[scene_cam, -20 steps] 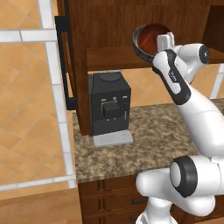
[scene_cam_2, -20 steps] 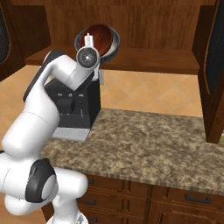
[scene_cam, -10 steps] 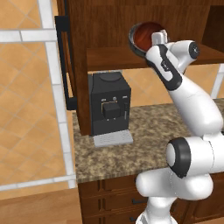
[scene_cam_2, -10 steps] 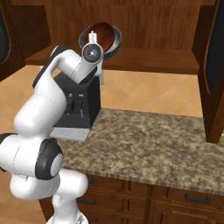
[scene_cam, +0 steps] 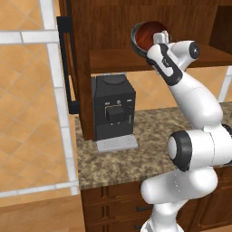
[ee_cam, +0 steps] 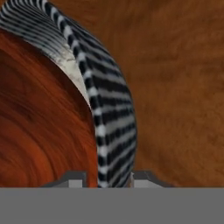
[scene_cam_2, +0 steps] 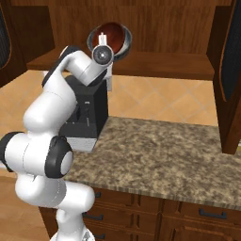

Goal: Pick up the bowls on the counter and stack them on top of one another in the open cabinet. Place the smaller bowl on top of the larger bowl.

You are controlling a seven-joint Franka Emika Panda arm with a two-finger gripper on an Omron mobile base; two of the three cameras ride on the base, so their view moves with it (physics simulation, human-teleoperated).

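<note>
The smaller bowl (scene_cam: 148, 34), glossy reddish-brown, sits nested inside the larger bowl (scene_cam: 135, 41), whose dark grey ribbed rim rings it. The pair is tipped on edge, mouth facing outward, above the plank shelf (scene_cam: 118, 59) of the open cabinet. My gripper (scene_cam: 159, 39) is shut on the pair's rim. In the hand view the striped grey rim (ee_cam: 109, 118) runs down between my fingertips (ee_cam: 76, 178), with the red bowl's wall (ee_cam: 39, 131) on its left. From the right, the bowls (scene_cam_2: 113, 35) sit just behind my hand (scene_cam_2: 102, 52).
A black coffee machine (scene_cam: 113, 111) stands on the speckled counter (scene_cam: 136, 154) under the shelf. The cabinet door with its long black handle (scene_cam: 65, 63) hangs open at the left, another door (scene_cam_2: 230, 70) at the right. Drawers (scene_cam_2: 188, 216) lie below.
The hand has carried the nested bowls a little left and up toward the cabinet, and the elbow has swung; over the last half second the bowls barely moved.
</note>
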